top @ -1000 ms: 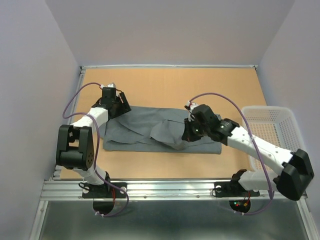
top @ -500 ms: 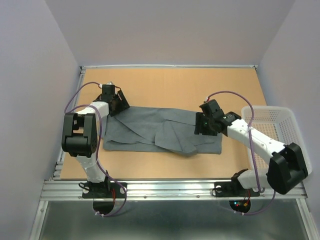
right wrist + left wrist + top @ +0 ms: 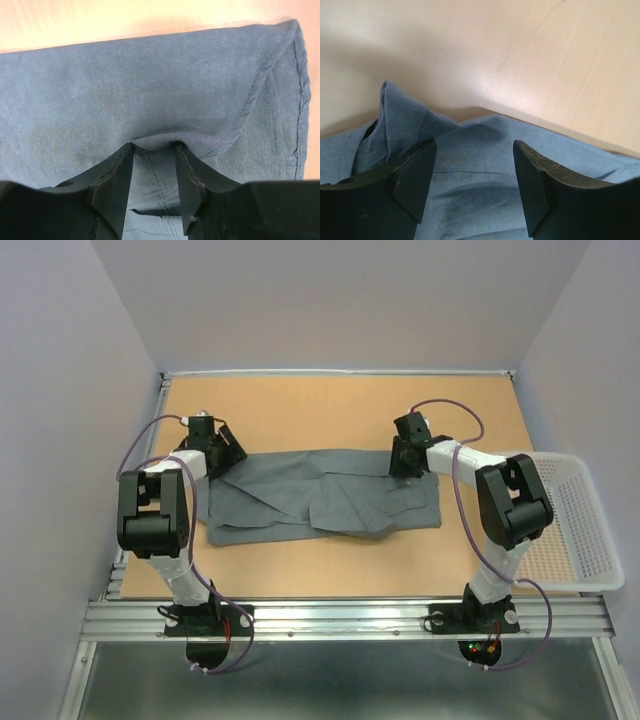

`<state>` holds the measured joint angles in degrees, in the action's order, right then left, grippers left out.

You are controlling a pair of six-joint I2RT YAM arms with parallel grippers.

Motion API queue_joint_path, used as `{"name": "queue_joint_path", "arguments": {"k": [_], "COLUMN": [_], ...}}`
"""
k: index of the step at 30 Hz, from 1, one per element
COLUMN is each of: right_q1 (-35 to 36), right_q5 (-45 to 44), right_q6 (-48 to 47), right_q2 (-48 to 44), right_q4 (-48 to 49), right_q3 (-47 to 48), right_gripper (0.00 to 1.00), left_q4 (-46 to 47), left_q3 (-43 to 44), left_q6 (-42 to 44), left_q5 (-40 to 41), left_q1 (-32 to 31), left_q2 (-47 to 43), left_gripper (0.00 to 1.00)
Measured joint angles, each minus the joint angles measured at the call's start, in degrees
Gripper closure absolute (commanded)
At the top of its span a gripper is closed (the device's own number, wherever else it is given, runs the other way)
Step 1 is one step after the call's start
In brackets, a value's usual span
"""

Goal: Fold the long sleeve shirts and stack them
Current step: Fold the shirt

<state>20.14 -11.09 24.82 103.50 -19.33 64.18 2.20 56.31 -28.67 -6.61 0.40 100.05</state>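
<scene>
Lying across the middle of the tan table [image 3: 330, 405], the grey long sleeve shirt [image 3: 320, 502] is stretching left to right, creased panels overlapping near its centre. Left gripper [image 3: 222, 452]: hovering at the shirt's far left corner, its fingers [image 3: 412, 180] standing well apart, cloth showing between them and a raised fold lying just beside the left finger; whether the tips are touching cloth cannot be told. Right gripper [image 3: 402, 466]: sitting at the far right corner, its fingers [image 3: 117, 185] part open with a small ridge of cloth between them, not yet pinched, near the stitched hem. White mesh basket [image 3: 585, 530]: sitting at the table's right edge, apart from the shirt.
</scene>
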Motion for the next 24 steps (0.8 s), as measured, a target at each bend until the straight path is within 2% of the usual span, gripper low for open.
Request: {"name": "queue_joint_path", "arguments": {"k": [4, 7, 10, 13, 17, 18, 22, 24], "right_q1": [-0.37, -0.37, -0.13, 1.09, 8.39, 12.7, 23.21, 25.11], "right_q5": [0.09, 1.2, 3.48, 4.68, 3.85, 3.58, 4.76, 5.38], "right_q6": [-1.64, -4.63, -8.7, -14.05, -21.94, -24.13, -30.14, -32.02], "right_q2": [4.87, 6.78, 5.01, -2.1, -17.25, -21.11, -23.69, -22.12], "right_q4": [2.73, 3.98, 3.04, 1.95, -1.29, -2.4, -7.39, -9.88], "right_q3": [5.33, 7.78, 7.58, 4.28, -1.62, -2.86, -4.33, -4.9], "right_gripper": [0.54, 0.46, 0.36, 0.27, 0.25, 0.24, 0.25, 0.25], "left_q4": [0.0, -0.74, -2.51, -4.46, -6.25, -6.38, -6.82, -7.54], "left_q3": [-2.21, -3.32, -3.32, -3.21, -1.86, -1.44, -0.63, -0.63], "left_q6": [-0.52, -0.31, 0.74, 2.97, 6.21, 7.04, 10.36, 11.34], "left_q5": [-0.02, 0.17, 0.26, 0.44, 1.62, 1.99, 3.82, 4.15], "left_q1": [2.45, 3.48, 3.58, 3.39, 2.54, 2.08, 0.26, -0.15], "left_q2": [-1.92, -3.39, -5.31, -9.88, -17.11, -18.62, -22.86, -23.37], "left_gripper": [0.25, 0.25, 0.24, 0.24, 0.24, 0.23, 0.23, 0.23]}}
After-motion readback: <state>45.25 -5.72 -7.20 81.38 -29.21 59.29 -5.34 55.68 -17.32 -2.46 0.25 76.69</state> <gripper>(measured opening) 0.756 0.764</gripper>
